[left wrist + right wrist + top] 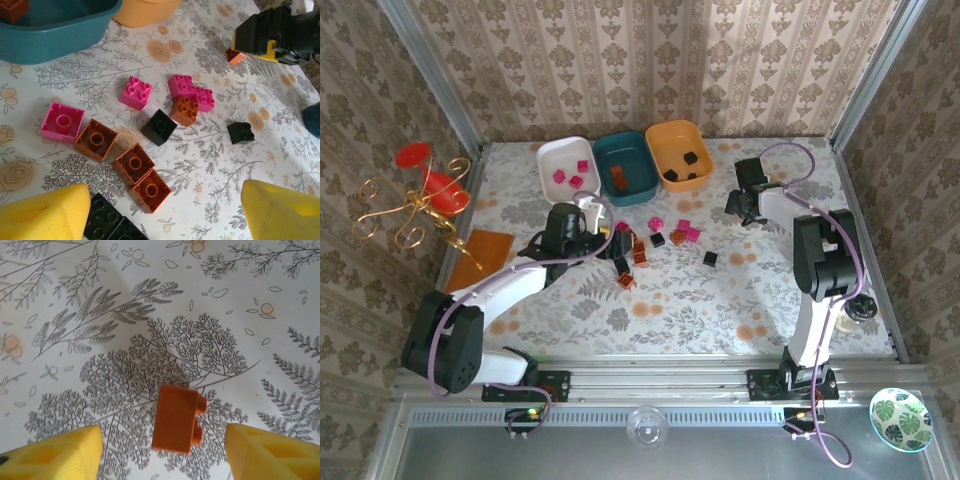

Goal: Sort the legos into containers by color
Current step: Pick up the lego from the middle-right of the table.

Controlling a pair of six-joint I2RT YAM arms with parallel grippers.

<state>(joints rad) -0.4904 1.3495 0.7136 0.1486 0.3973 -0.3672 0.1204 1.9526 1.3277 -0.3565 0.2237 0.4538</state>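
**Both pincers wide open, most legos unsorted**

At the left of the surface (720, 310) I see an orange-brown mat (480, 256). To its right is my left pincer (165, 200), yellow fingers (45, 215) spread wide and gripping nothing. Two black legos (107, 225) lie just beside its left finger. Ahead of it the loose legos (135, 163) sit in a tight scatter of pink, orange-red and black. Several are touching, some studs up and some hollow side up. One black lego (240, 132) lies apart, to the right of that group.

Along the back edge three trays stand close side by side. The white tray (552, 152) holds three pink legos, the teal tray (638, 150) holds one orange-red lego, and the orange tray (665, 140) holds three black ones.

Further right is my right pincer (162, 435), also wide open. An orange lego (174, 417) sits between its fingers, turned on its side with the studs pointing right and touching neither finger. I cannot tell whether it rests on the surface. From the left wrist camera it shows just under the pincer's dark body.
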